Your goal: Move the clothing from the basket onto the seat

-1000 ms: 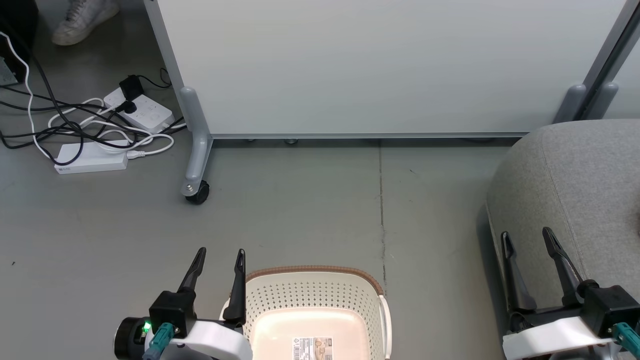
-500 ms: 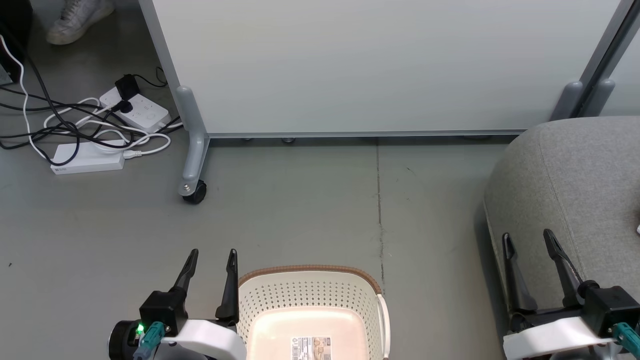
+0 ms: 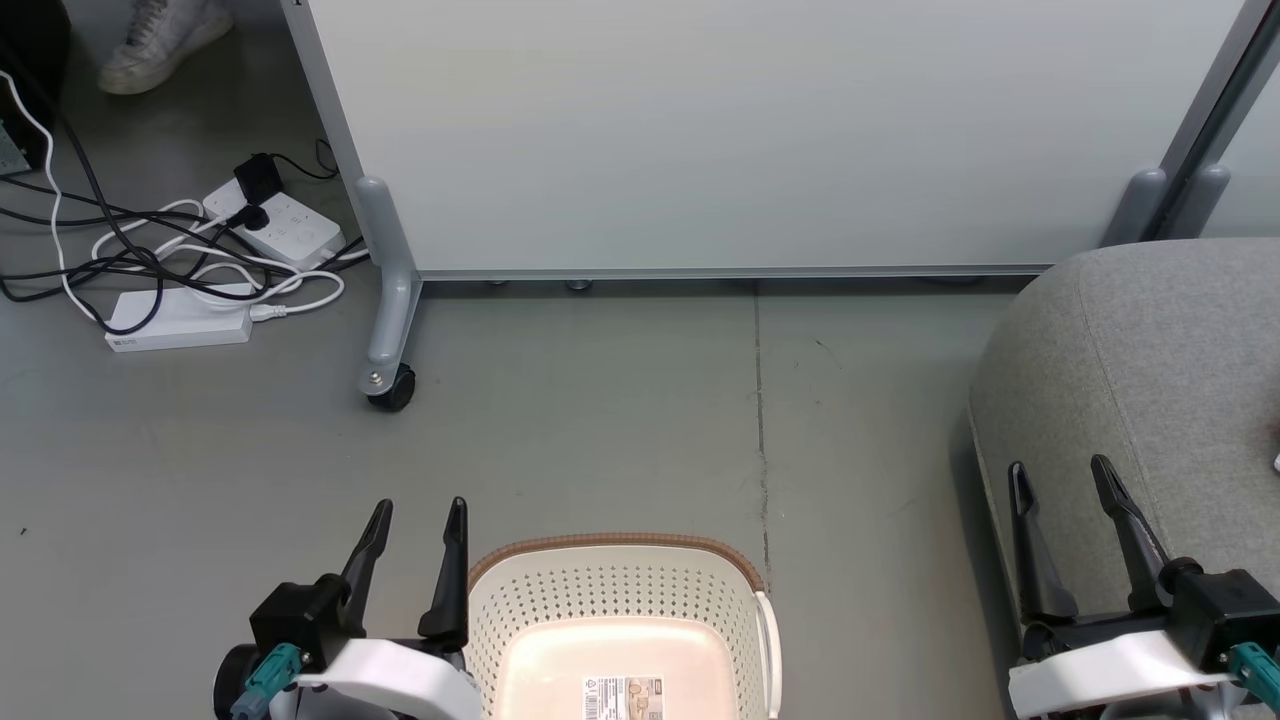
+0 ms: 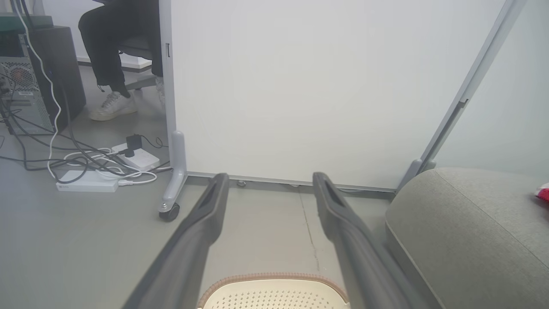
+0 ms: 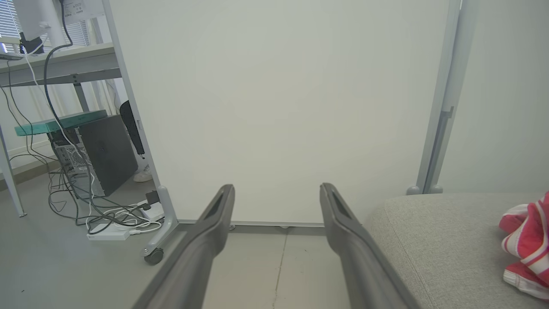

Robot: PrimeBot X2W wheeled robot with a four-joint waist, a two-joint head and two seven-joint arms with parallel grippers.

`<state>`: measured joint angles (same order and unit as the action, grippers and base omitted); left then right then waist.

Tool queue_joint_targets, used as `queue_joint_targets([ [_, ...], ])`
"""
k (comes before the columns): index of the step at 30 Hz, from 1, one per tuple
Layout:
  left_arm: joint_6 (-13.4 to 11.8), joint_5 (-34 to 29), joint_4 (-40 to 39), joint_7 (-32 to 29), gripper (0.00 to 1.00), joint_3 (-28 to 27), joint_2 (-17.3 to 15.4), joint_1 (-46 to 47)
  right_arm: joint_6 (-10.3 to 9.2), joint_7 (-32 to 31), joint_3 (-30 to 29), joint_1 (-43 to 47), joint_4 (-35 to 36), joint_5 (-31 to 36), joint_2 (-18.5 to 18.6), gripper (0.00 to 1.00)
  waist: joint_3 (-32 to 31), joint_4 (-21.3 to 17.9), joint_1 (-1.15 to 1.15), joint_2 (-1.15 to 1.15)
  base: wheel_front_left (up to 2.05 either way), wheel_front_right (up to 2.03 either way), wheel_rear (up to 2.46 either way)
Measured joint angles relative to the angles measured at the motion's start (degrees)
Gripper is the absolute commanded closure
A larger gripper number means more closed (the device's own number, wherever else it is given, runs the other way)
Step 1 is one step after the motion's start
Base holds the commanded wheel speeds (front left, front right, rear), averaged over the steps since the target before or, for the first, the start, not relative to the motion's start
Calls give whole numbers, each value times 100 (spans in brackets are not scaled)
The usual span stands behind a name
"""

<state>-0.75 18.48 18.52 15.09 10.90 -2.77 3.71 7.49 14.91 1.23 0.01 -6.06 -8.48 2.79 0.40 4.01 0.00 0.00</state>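
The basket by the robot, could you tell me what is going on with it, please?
The robot is to move clothing from the basket to the seat. What shows of the basket is bare, and red-and-white clothing lies on the seat. Both arms' jaws are open and empty, the left arm beside the basket, the right arm at the seat's edge.

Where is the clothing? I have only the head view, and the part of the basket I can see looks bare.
Observer: The right wrist view shows red and white clothing lying bunched on the seat.
Operator: And the white shoe at upper left?
Observer: In the left wrist view it belongs to a person in dark trousers, sitting beyond the panel.
Operator: Anything else back there?
Observer: A dark computer tower stands beneath a desk.
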Motion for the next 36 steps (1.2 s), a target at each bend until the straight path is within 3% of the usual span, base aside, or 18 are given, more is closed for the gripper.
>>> queue_joint_targets([
  [7,110,188,37,0,0,-65,-1,-2,0,0,-29,1,-16,-3,-3,0,-12,-5,0,0,0,0,0],
  [8,116,189,51,-1,100,-68,1,-3,0,-1,-31,8,-37,-3,-7,100,-13,-5,0,0,0,0,0],
  [14,118,263,331,-70,100,-57,24,-243,0,-48,-30,202,-332,-87,-89,100,-14,-9,0,0,0,0,0],
  [27,224,1456,371,-446,100,-299,23,-73,0,-383,-183,59,-474,-1489,-85,100,-15,-51,0,0,0,0,0],
  [29,230,1720,379,-509,100,-354,24,-49,0,-445,-231,24,-517,-1788,-81,100,-15,-61,0,0,0,0,0],
  [30,339,2659,401,-804,100,-555,23,175,0,-722,-349,-140,-621,-2880,-75,100,-16,-98,0,0,0,0,0],
  [36,379,3089,411,-939,100,-646,22,270,0,-846,-424,-212,-676,-3376,-68,100,-16,-118,0,0,0,0,0],
])
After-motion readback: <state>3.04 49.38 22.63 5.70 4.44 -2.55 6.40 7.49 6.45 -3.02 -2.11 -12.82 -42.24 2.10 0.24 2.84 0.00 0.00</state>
